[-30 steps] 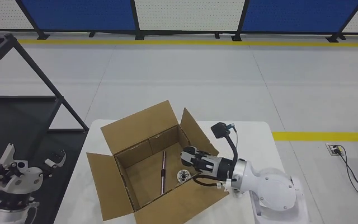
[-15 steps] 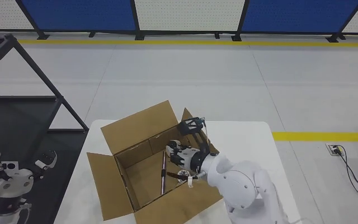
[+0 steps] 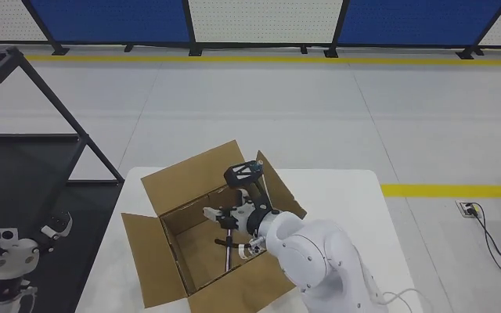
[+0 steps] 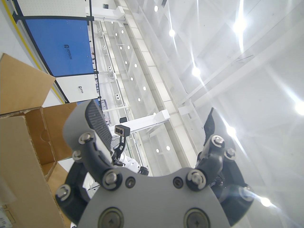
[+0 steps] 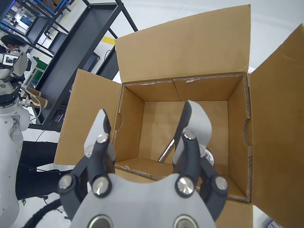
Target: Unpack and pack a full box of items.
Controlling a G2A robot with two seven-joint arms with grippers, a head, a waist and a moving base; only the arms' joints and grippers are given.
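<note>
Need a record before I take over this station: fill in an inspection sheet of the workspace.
Surface: white table, holding the cardboard box.
Job's things: cardboard box open, flaps spread; metal rod and small round white item inside.
Clutter: nothing seen.
Grippers: right gripper open above the box opening; left gripper open, beside the table, facing the ceiling.
Cables: floor cable at a socket.
Surroundings: black rack, blue and white partitions.

Test hall: blue partition panels point(image 3: 109, 19), floor tape point(image 3: 235, 58)
</note>
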